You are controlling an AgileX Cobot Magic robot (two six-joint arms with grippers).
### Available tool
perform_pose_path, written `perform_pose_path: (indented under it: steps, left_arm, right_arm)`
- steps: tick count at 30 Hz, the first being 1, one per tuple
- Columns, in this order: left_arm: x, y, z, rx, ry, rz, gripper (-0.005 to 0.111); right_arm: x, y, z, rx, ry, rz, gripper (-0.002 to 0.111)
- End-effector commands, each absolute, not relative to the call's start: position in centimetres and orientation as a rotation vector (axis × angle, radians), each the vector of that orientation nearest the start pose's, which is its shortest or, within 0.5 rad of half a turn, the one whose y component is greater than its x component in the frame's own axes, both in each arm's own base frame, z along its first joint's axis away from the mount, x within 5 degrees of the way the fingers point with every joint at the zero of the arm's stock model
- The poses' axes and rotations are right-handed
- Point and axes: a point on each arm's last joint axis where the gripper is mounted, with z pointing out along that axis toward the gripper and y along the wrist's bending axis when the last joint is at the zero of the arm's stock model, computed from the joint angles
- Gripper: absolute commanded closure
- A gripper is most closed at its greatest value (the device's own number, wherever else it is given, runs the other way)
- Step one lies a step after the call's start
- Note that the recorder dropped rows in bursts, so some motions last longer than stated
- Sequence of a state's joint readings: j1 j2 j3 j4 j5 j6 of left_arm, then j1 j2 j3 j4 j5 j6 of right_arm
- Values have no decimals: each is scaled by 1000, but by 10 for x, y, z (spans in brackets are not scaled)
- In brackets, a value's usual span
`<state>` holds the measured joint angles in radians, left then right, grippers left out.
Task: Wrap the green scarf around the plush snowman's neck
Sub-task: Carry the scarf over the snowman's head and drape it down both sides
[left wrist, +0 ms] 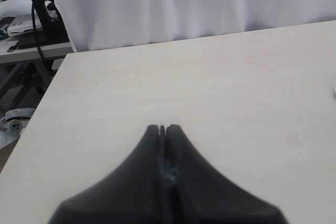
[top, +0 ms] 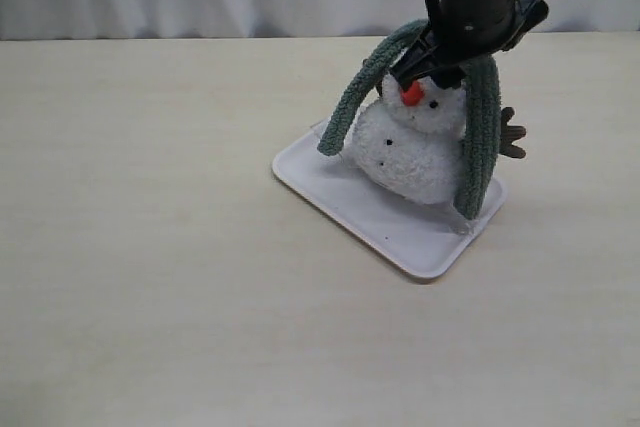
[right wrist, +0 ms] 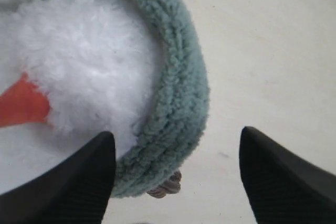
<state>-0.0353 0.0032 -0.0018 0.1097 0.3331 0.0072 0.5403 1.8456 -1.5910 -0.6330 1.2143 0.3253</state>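
Black fingers [right wrist: 79, 182] of right gripper [right wrist: 176, 132] fill the wrist view's foreground, spread wide, pinching nothing. The scarf's band passes between them without being squeezed.

Scarf [top: 480, 137]: sage green, ribbed, fuzzy. Arched over snowman [top: 415, 152]. One end hangs down the snowman's left side as the exterior view shows it, its tip at the tray's edge. The other end hangs down the snowman's right side and reaches the tray surface. Middle of the arch is hidden under the gripper, so cannot tell whether it sits at the neck or higher on the head. In the right wrist view the band curves close round the white head.

Snowman: white, fluffy, on the tray, leaning a little. Orange nose [top: 411, 94] shows just under the gripper. One brown twig arm [top: 513, 133] sticks out past the right-hand scarf end.

Tray [top: 400, 232]: white, rectangular, flat, under the snowman, corner toward the camera.

Table [top: 150, 247]: pale wood, all round the tray.

Left gripper [left wrist: 164, 128]: jaws pressed together, holding nothing, above bare table. Snowman not in its view.
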Motion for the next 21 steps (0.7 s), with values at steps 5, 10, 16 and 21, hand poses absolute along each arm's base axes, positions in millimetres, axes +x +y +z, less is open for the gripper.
perform_pose_path:
  steps: [5, 10, 16, 21]
  left_arm:
    - [54, 1, 184, 104, 1802, 80, 107]
    - [54, 1, 184, 104, 1802, 80, 107]
    - [54, 1, 184, 104, 1802, 80, 107]
    - [54, 1, 184, 104, 1802, 80, 107]
  right_arm:
    - [338, 146, 325, -451, 2567, -548, 51]
    - [315, 140, 338, -484, 2593, -437, 54]
    - [272, 120, 338, -396, 2443, -258, 57]
    - [230, 112, 296, -318, 2446, 15, 57]
